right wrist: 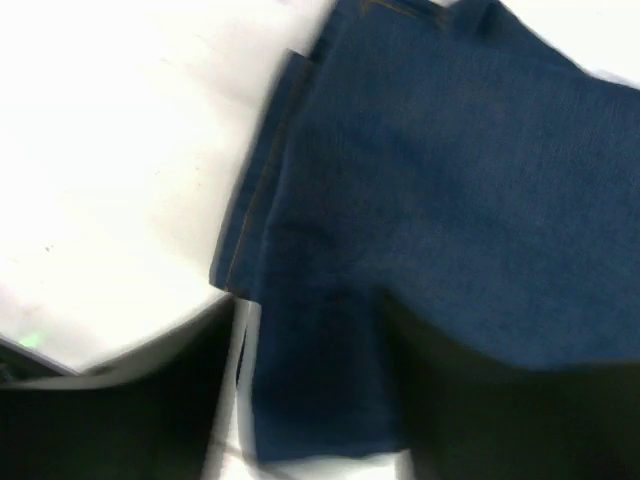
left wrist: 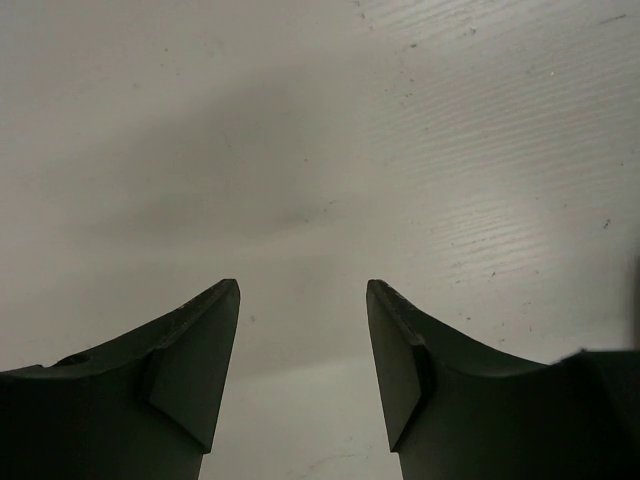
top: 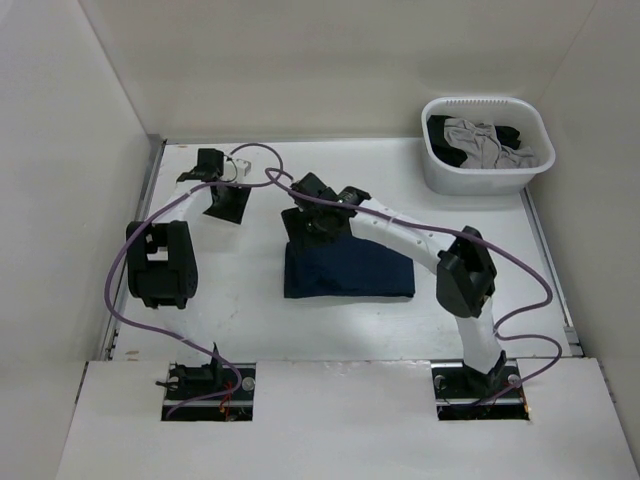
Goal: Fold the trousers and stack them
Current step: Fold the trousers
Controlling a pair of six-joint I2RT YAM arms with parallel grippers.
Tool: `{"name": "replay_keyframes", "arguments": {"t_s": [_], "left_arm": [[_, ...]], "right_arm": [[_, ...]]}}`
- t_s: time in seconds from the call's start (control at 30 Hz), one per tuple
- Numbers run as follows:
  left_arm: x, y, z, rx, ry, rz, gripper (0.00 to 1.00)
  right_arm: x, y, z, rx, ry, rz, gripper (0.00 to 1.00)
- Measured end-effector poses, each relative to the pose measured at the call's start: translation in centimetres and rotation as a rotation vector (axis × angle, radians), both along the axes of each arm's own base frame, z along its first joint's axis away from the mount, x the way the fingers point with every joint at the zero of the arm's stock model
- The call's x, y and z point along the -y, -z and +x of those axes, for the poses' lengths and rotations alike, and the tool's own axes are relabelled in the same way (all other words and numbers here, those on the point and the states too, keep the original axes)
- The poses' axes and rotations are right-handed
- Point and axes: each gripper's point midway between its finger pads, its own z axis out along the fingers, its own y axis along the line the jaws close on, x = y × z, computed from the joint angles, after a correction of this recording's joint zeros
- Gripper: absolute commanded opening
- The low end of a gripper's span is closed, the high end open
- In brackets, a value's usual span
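Folding stage, seen from above and from both wrists. The trousers point(top: 350, 270) lie at the middle of the table point(top: 250, 330) as a compact dark-blue rectangle, edges roughly squared, well apart from the white basket point(top: 440, 182) at the far right corner, which holds grey and black clothes point(top: 480, 140). The right gripper point(top: 312, 215) hangs over the far left corner of the bundle; in its wrist view we see denim between two separated fingers, so we read the jaws as parted and clamped on nothing, although blur hides whether a fingertip touches the cloth. The left gripper point(left wrist: 303, 290) stands over bare table left of the trousers, jaws about half apart, with nothing between them.

We judge that the folds are essentially made and the step in hand is the let-go at the corner. The next move calls for lifting the right arm straight clear without dragging the top layer, then checking whether the bundle needs squaring or a place to be stacked.
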Motion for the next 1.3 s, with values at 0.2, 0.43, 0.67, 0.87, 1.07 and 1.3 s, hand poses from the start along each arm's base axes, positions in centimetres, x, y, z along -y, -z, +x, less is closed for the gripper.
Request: {"name": "replay_keyframes", "arguments": {"t_s": [0.2,0.43,0.67,0.87,1.07,1.3], "left_arm": [[0.6,1.1,0.0,-0.015,0.027,0.007,0.52],[5.4,-1.8,-0.3,0.051,0.143,-0.019,0.56],[19.1,-4.7,-5.9,0.106,0.507,-0.146,0.52],[19.7,2.2,-7.1,-0.045,0.521,-0.083,0.52],[19.4,2.9,-6.1,-0.051,0.488,-0.038,0.55],[18.1,-6.2,-0.5,0.17,0.396,-0.049,0.64]], "right_arm": [[-4.5,-1.8,-0.4,0.019,-0.104,0.216,1.0],[2.7,-4.9,-3.2,0.096,0.02,0.365,0.76],[18.7,3.8,2.8,0.037,0.64,0.296,0.5],[21.2,8.1,1.9,-0.04,0.763,0.251,0.53],[22.8,4.7,3.3,0.045,0.778,0.32,1.0],[33.7,-5.5,5.1,0.264,0.887,0.36,1.0]]}}
